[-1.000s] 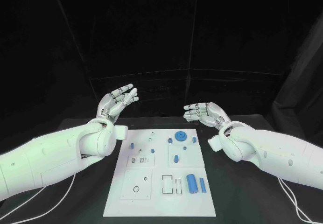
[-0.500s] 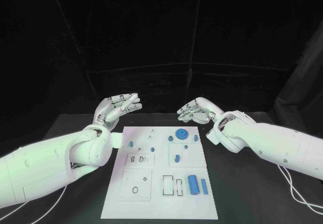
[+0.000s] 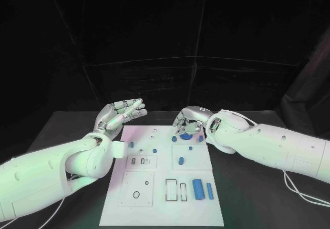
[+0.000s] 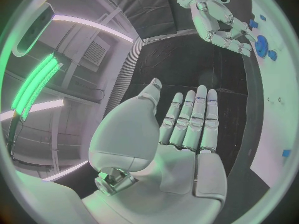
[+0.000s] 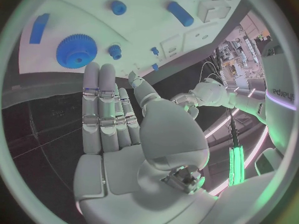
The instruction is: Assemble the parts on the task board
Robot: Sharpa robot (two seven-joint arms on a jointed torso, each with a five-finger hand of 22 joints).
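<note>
Over the far end of the white task board (image 3: 165,176), the right silver hand (image 3: 188,120) hangs with its fingers pointing down, just above the big round blue toothed wheel (image 3: 185,136). Its fingers are straight and a little apart in the right wrist view, and it holds nothing. I think it is there because it wants to pick up that wheel or one of the small blue pegs (image 5: 115,51) close by. The left silver hand (image 3: 122,113) is up in the air beside the board's far left corner, with its palm flat, its fingers side by side and nothing in it. It looks like it is waiting out of the way. The blue parts all lie on the board: the wheel and small pegs at the far end, a short blue peg (image 3: 180,161) in the middle, and a long blue round bar (image 3: 197,189) with a thin blue stick (image 3: 209,190) next to it at the near end. The board sits flat on the black bench (image 3: 76,129) so both hands can reach it. A second ago the right hand was higher, off to the right side of the board with its fingers more open. Now it has swung in and tipped down over the wheel. The left hand has moved only a little. None of the parts has moved.
</note>
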